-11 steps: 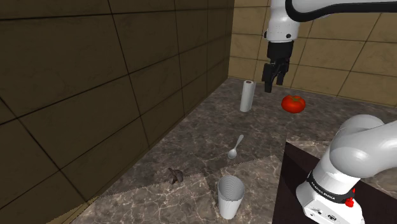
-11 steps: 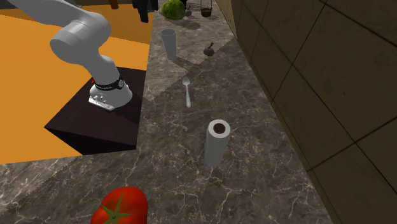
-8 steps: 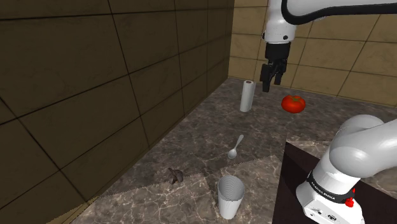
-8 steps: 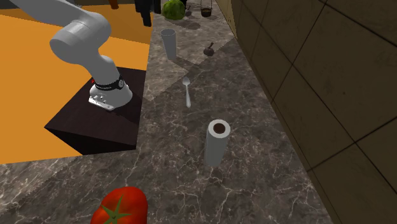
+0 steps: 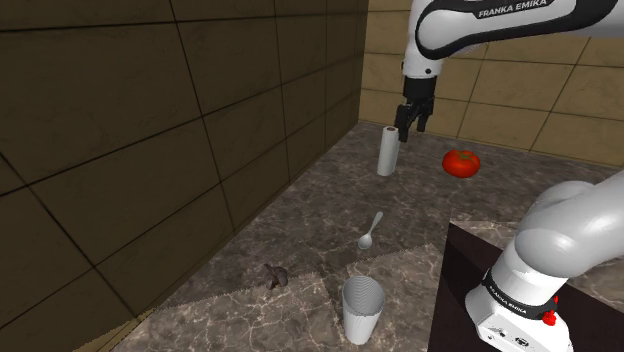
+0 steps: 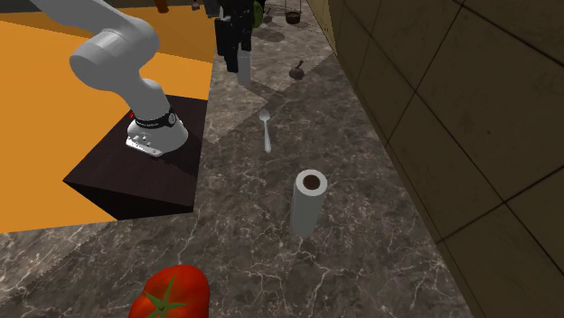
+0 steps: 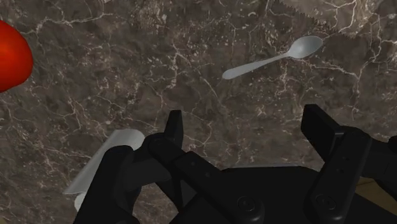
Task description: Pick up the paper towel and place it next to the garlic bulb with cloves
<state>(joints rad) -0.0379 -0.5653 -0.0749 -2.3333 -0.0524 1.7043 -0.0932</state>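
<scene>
dark marbled counter (image 5: 320,215) runs along brown tiled walls (image 5: 150,150); on it the white paper towel (image 5: 388,152) stands upright near the corner, a red tomato (image 5: 461,162) close by. our gripper (image 5: 411,122) hangs above and beside the paper towel, fingers spread wide around nothing, and we read "franka emika" on the arm (image 5: 480,18).

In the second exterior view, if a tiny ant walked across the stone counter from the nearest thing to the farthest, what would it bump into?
Tomato → paper towel → spoon → small dark garlic bulb.
</scene>
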